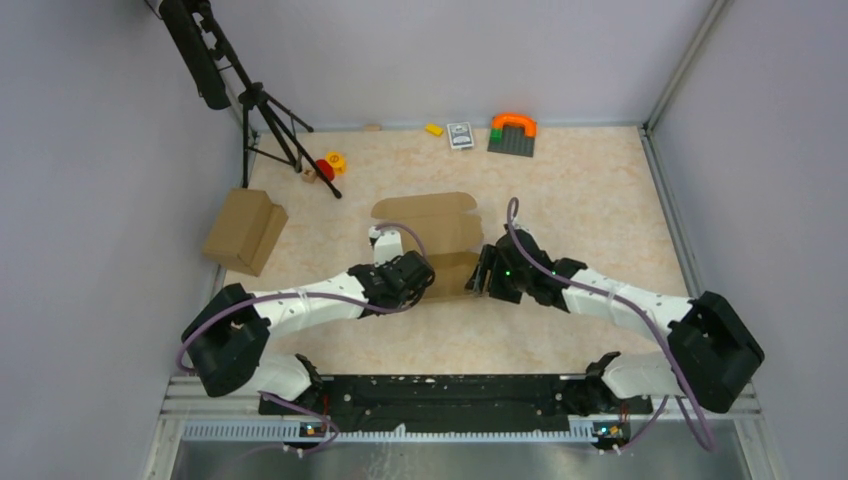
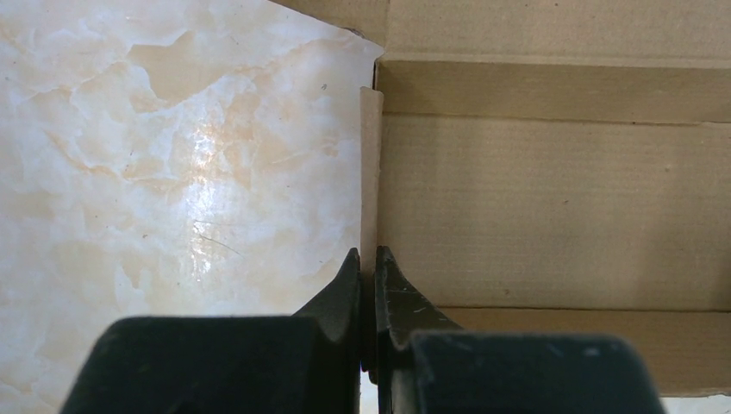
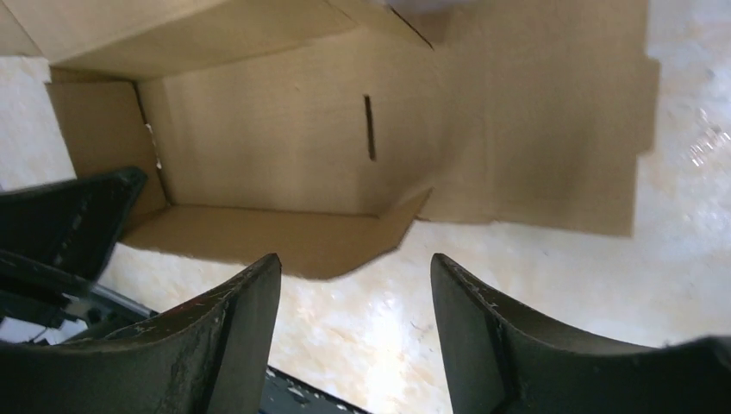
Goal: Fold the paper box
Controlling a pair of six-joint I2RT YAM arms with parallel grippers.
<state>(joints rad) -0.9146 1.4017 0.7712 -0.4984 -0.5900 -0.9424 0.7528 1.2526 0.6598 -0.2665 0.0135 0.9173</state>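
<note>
Top external view: the marbled table (image 1: 600,200) fills the floor of the booth, and both arms reach in from its near edge towards the middle. The paper box (image 1: 430,225) lies there, partly folded, its wide back flap flat on the table and its near walls raised between the two grippers.

The left gripper (image 1: 425,280) sits at the box's near left corner. In the left wrist view its fingers (image 2: 349,285) are pressed together, pinching the thin upright edge of a side flap of the box (image 2: 552,198).

The right gripper (image 1: 485,275) is just beside the box's near right end. From the right wrist, its jaws stand spread (image 3: 355,263) with only bare table between them, facing the box's open inside (image 3: 284,147).

A bulkier carton (image 1: 245,230) rests near the left edge, a tripod (image 1: 265,120) behind it. Along the far wall are an orange arch on a grey plate (image 1: 512,132), a small card box (image 1: 460,135) and a yellow brick (image 1: 434,129).
</note>
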